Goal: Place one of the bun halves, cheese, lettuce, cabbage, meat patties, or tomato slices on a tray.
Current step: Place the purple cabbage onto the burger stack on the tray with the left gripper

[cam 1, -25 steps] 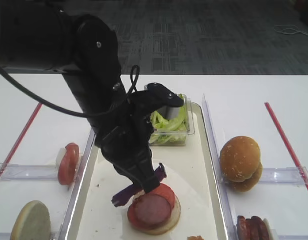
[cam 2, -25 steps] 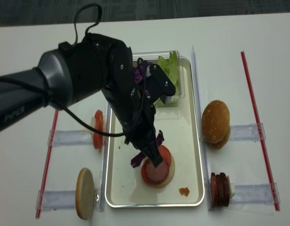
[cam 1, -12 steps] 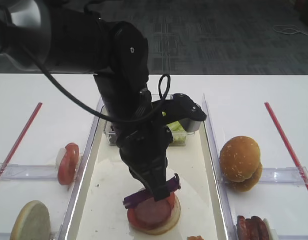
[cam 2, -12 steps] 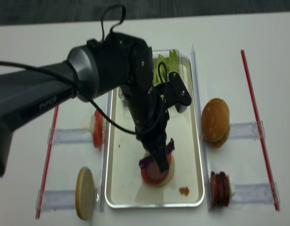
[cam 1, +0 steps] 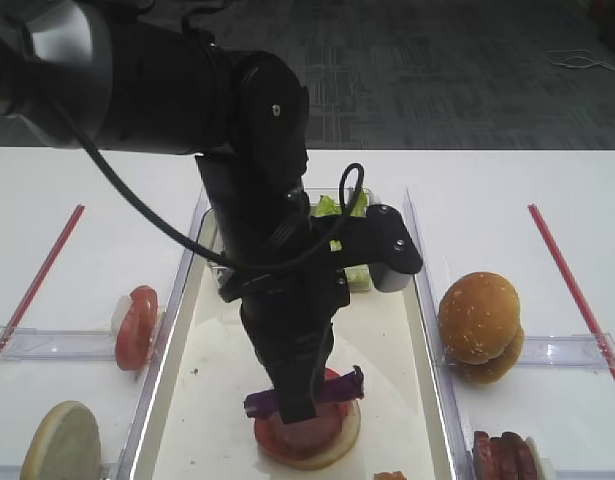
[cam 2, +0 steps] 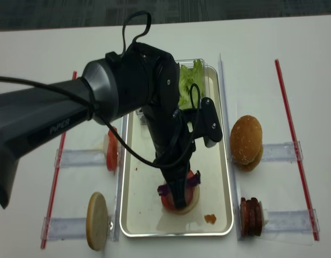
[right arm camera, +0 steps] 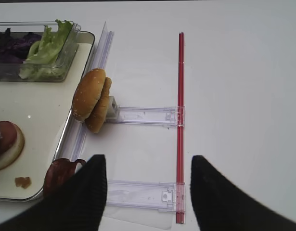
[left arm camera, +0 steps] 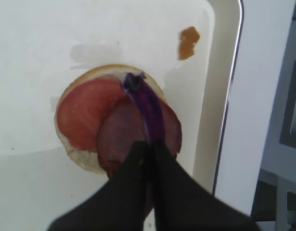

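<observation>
We are lowering the deep purple curved cabbage strip [left arm camera: 147, 107], pinched in our closed left tool [left arm camera: 150, 149], onto the pinkish-brown round meat patty [left arm camera: 120, 132] on the cream-white tray [cam 1: 212, 390]; next, releasing.

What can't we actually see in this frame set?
- Exterior high: left arm hides most of the lettuce tub and the stack's left side.
- Left wrist: closed fingers cover the cabbage strip's pinched middle.
- Right wrist: patties partly behind the right gripper; tray cropped left.
</observation>
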You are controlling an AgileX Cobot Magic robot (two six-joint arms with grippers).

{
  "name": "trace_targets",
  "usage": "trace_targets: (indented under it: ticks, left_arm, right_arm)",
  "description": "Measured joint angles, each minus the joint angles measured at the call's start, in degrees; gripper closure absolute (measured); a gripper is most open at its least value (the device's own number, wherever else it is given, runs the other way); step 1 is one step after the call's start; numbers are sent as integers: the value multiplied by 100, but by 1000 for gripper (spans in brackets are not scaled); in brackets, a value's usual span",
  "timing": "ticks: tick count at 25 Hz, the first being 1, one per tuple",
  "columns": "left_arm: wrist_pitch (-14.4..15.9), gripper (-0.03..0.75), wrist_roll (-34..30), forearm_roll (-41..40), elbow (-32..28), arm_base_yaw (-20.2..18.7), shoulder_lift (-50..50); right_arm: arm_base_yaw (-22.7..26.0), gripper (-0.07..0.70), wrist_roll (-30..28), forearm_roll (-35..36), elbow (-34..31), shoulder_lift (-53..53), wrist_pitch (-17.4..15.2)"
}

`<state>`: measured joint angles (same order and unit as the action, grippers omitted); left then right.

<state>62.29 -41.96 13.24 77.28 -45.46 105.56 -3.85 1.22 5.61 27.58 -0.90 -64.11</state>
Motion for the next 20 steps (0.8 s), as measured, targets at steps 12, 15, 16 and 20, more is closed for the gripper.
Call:
trace_targets:
  ticks: [12, 15, 16, 20]
  left_arm:
    - [-11, 694, -536, -112, 0, -44, 213]
    - [-62, 694, -536, -147, 0, -44, 213]
    - [-105, 694, -536, -147, 0, -54, 213]
    - [-159, 694, -536, -67, 0, -47, 213]
  right_arm:
    - [0, 230, 0, 0, 0, 0, 0]
    - [0, 230, 0, 0, 0, 0, 0]
    - [0, 230, 0, 0, 0, 0, 0]
    - [0, 230, 0, 0, 0, 0, 0]
